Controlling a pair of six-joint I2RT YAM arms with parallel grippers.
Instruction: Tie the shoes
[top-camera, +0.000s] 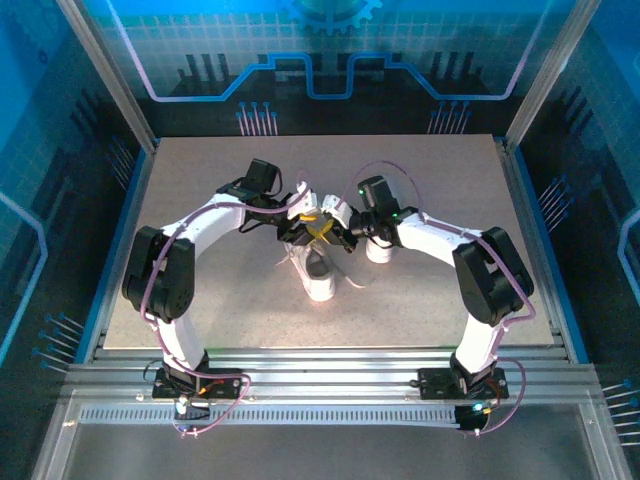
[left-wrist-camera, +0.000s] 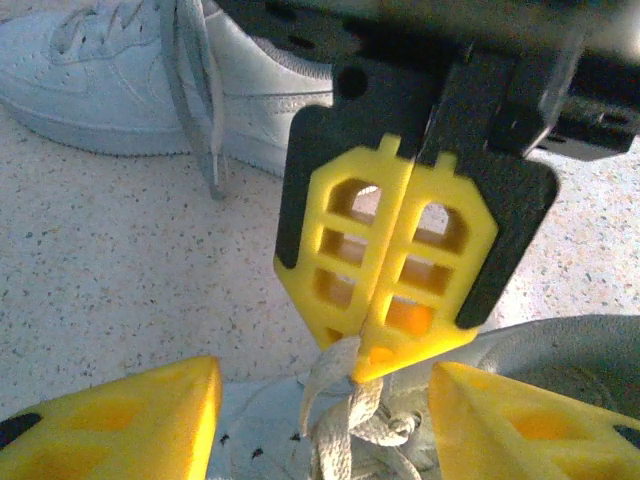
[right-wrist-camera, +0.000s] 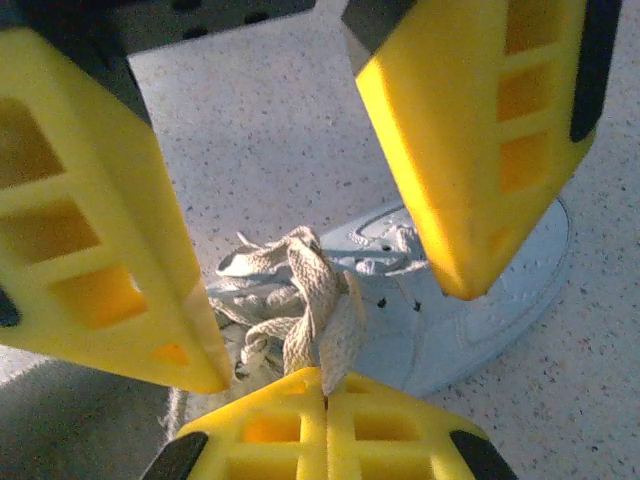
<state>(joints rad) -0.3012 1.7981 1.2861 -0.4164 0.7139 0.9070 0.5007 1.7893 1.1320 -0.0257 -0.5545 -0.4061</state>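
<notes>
One white shoe (top-camera: 318, 276) stands mid-table, heel toward the arm bases, and both grippers meet above its laces. My right gripper (right-wrist-camera: 325, 385) is shut on a raised loop of pale lace (right-wrist-camera: 315, 290), pinched at its fingertips. It also shows in the left wrist view as the right gripper (left-wrist-camera: 360, 362) with the lace (left-wrist-camera: 335, 400) hanging below. My left gripper (left-wrist-camera: 325, 400) is open, its yellow fingers (left-wrist-camera: 130, 420) spread either side of that lace without touching it. The second shoe (left-wrist-camera: 110, 70) lies behind, partly under the right arm, as the white shoe (top-camera: 379, 250).
A loose lace end (left-wrist-camera: 195, 100) of the second shoe trails onto the speckled tabletop (left-wrist-camera: 130, 260). Metal frame posts and a raised rim (top-camera: 130, 230) border the table. Bare tabletop lies left and right of the shoes.
</notes>
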